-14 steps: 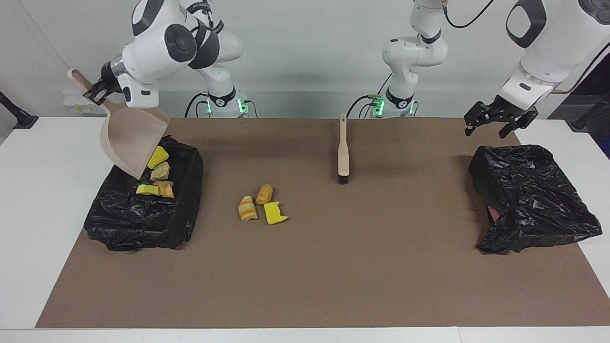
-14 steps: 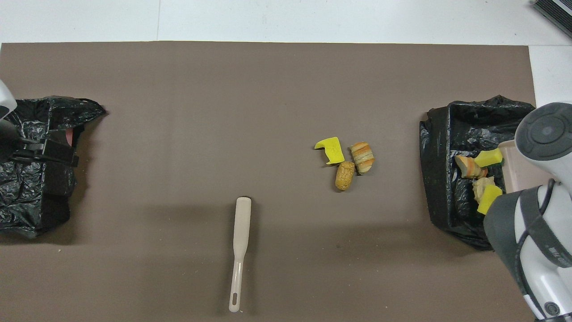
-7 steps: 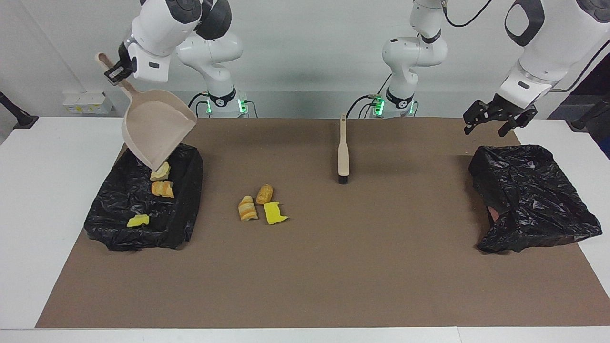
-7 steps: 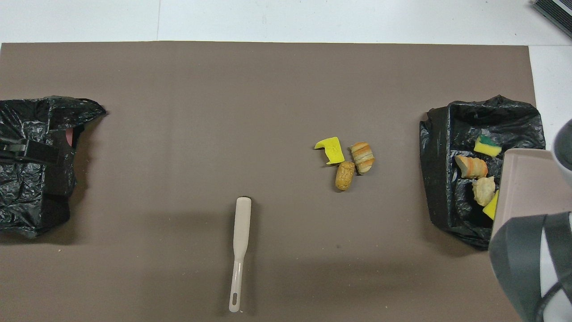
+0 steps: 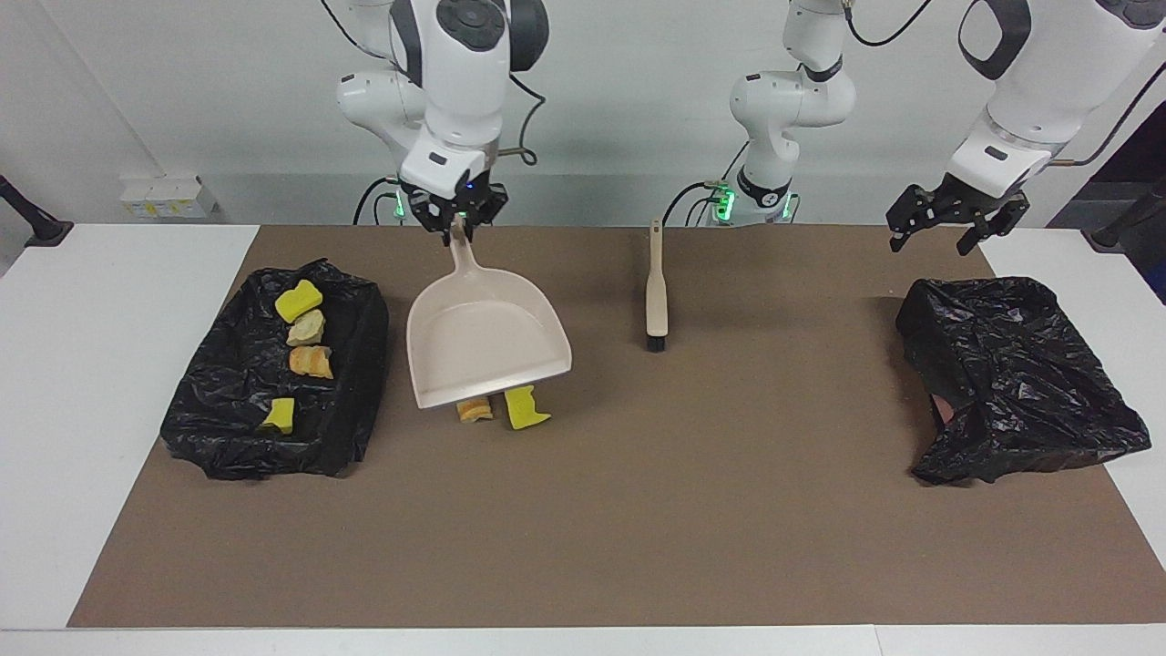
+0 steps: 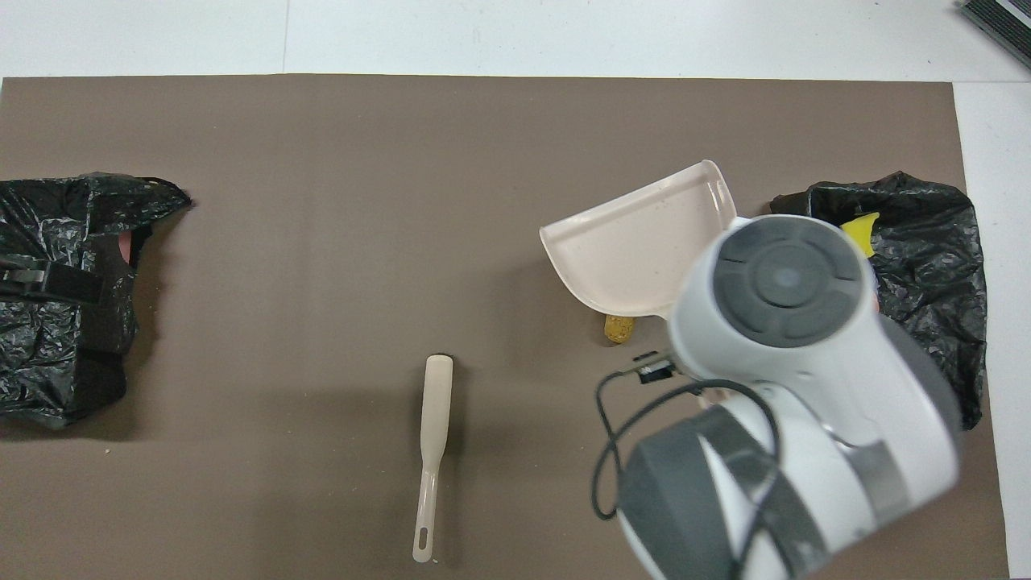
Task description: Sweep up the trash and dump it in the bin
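My right gripper is shut on the handle of the beige dustpan, which hangs in the air, its mouth pointing away from the robots. The pan is over the loose trash on the mat: a bread-like lump and a yellow sponge bit show at its front edge, and a tan lump peeks out from under its back edge. The black-lined bin at the right arm's end holds several chunks, among them a yellow one. My left gripper hangs open, holding nothing.
A beige brush lies on the brown mat near the robots, between the two arms, bristles away from them. A second black-bagged bin sits at the left arm's end, under the left gripper. The right arm hides much of the bin in the overhead view.
The right arm has swung the emptied dustpan away from over the bin to over the loose trash. The dumped chunks have settled in the bin. The left arm has hardly moved.
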